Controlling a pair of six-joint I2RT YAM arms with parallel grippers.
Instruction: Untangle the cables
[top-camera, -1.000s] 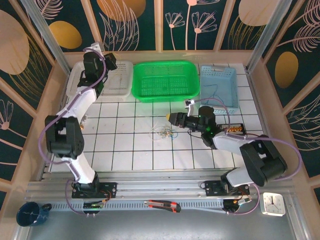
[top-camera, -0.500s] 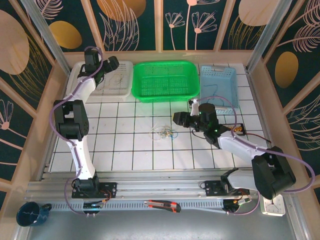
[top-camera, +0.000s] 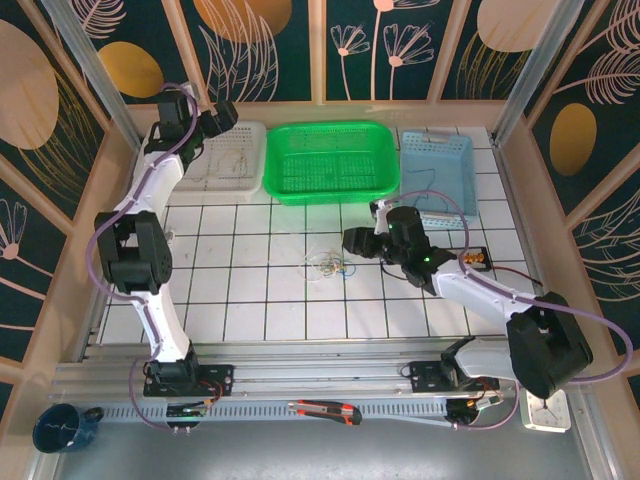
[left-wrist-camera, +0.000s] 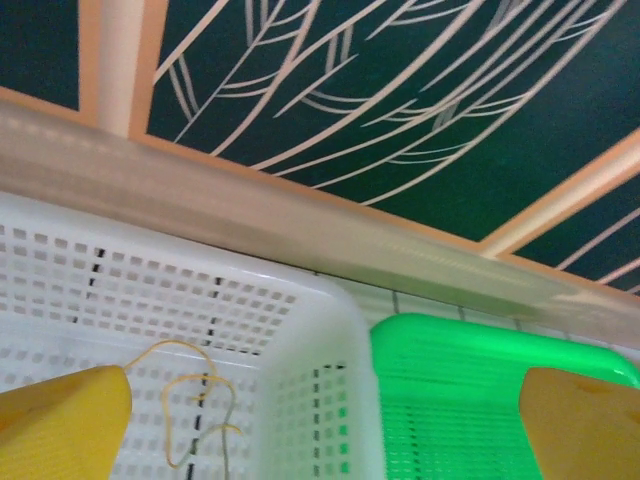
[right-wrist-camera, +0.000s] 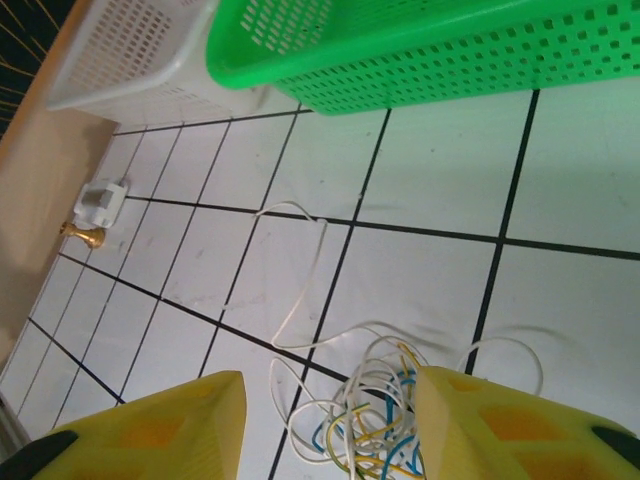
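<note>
A white tiled table (top-camera: 250, 300) with dark grid lines sits inside wood-framed wall panels (top-camera: 270, 50) painted with pale leaves on dark blue. Three perforated baskets line the far edge: a white basket (top-camera: 240, 180) on the left, a green basket (top-camera: 325, 165) in the middle and a blue basket (top-camera: 440, 150) on the right.

The cable clump (right-wrist-camera: 375, 400), a small knot of white, tan and blue strands, lies on the tiles near the table's centre. One white strand trails out from it toward the green basket. The right gripper (right-wrist-camera: 330, 430) hangs low over the clump, its yellow fingers (right-wrist-camera: 150, 425) standing apart on either side of the knot, clamped on nothing.

The left gripper (left-wrist-camera: 320, 430) is raised over the far corner of the white basket, jaws spread wide and empty. A loose tan cable (left-wrist-camera: 196, 392) lies on that basket's floor.
</note>
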